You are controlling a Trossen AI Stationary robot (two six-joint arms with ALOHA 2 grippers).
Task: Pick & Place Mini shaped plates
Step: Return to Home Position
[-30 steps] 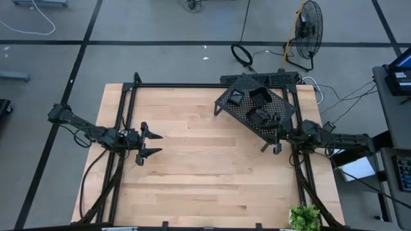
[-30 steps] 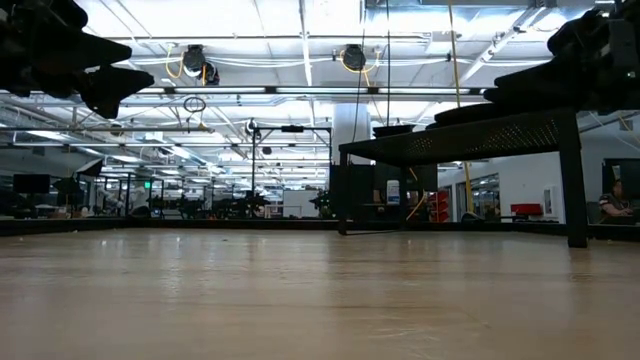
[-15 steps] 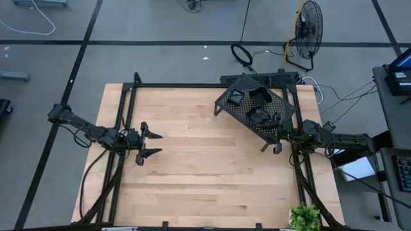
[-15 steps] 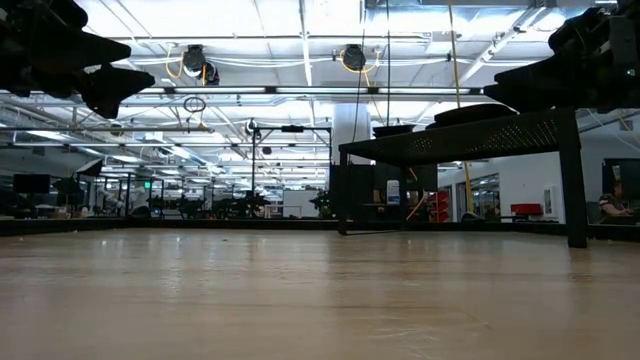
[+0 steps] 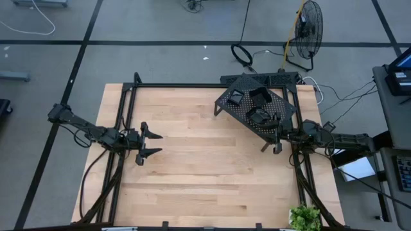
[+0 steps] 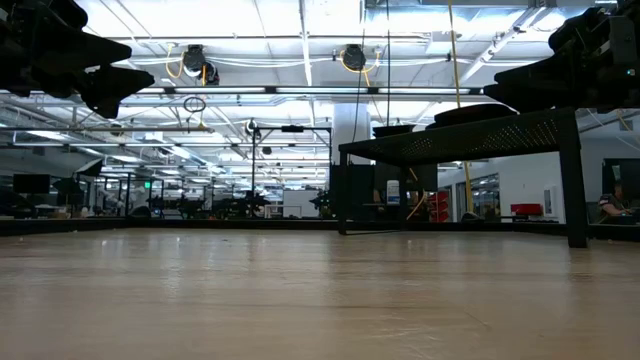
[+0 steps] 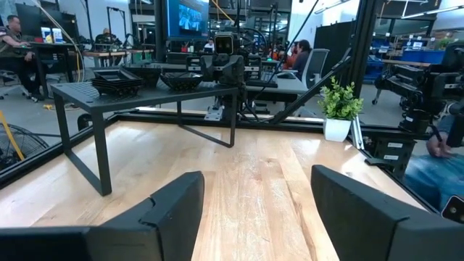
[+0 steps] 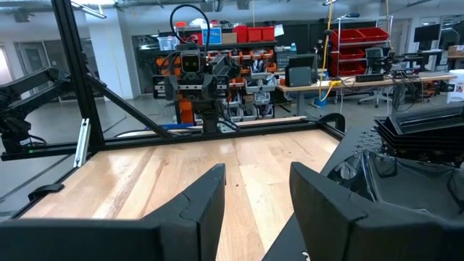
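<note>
My left gripper (image 5: 157, 144) mid-left, wide open, empty. My right gripper (image 5: 277, 142) at rack (image 5: 283, 106) lower corner, open, empty. Mini plates (image 5: 259, 96) on rack.

Table (image 5: 205, 173) middle open wood — free passage; rack (image 5: 244, 83), plates (image 5: 259, 96) on top, blocks far-right corner.

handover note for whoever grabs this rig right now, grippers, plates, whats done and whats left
left gripper: open, empty, over the left side of the table.
right gripper: open, empty, right beside the rack on the table's right side.
mini shaped plates: all those in view sit in stacks on top of the rack; none shows on the wood.
done: stacking looks complete.
left: probably only parking both arms; the right one is close to the rack, so back it off carefully.
</note>
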